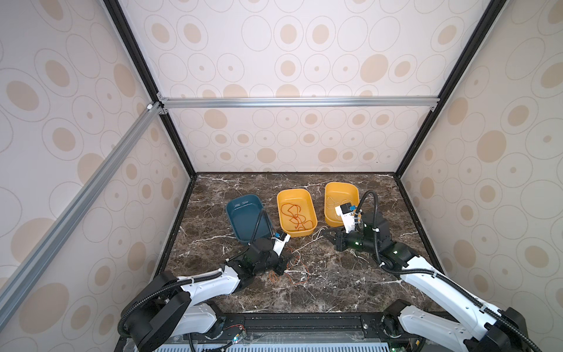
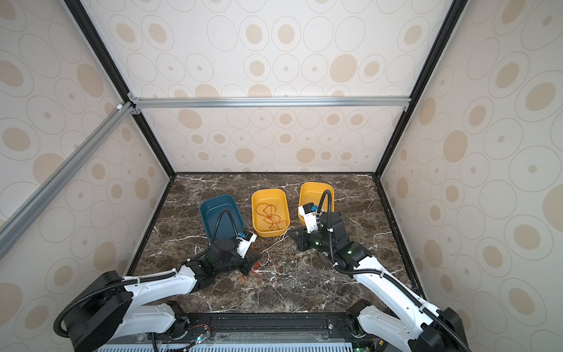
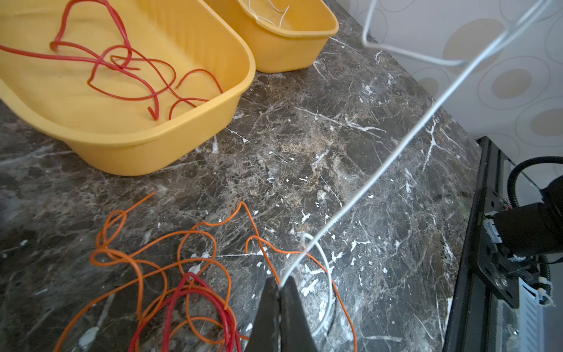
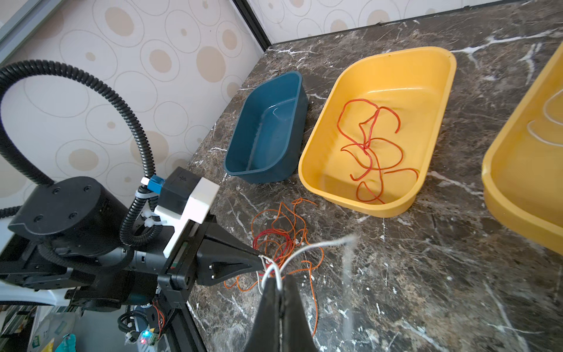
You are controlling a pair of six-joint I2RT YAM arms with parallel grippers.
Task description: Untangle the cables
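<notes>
Left pincer (image 3: 281,285) is clamping its jaws tight on the white cable (image 3: 379,170), low over the bench (image 3: 365,137) near its front edge, left of the middle. Farther back, the right pincer (image 4: 276,282) is pinching the same white cable, jaws closed on it, just in front of the yellow trays. Between the two, the white cable is hanging stretched in the air. Beside the left pincer, the orange cable (image 3: 106,255) and the red cable (image 3: 189,279) are lying on the bench in a loose tangle, the white cable crossing an orange strand. Toward the back edge three trays are sitting in a row: the blue tray (image 1: 240,213) nearest the left edge, the middle yellow tray (image 1: 295,192) holding a second red cable (image 4: 366,147), and the right yellow tray (image 1: 341,187) holding a second white cable (image 3: 268,22).
</notes>
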